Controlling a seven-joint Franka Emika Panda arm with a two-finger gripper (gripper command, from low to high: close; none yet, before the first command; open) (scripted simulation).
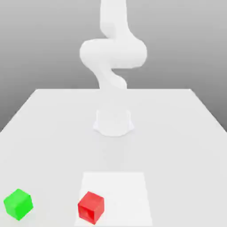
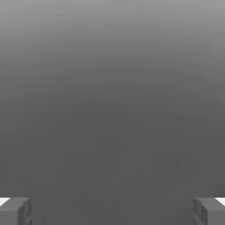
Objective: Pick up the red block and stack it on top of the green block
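Observation:
The red block [image 1: 91, 207] rests on the white table near its front edge, on the corner of a brighter square patch [image 1: 116, 197]. At the exterior view's left, a good gap away from it, sits the green block [image 1: 18, 204]. The white arm [image 1: 113, 53] rises from its base [image 1: 113, 122] at the middle of the table and leaves the picture upward. In the hand view my gripper [image 2: 112, 211] is open: two grey fingertips [image 2: 15, 211] stand far apart with nothing between them, over plain grey background.
The white table [image 1: 177, 133] spreads wide around the arm's base. Both blocks lie close to the front edge. The brighter square patch lies flat on the table's surface.

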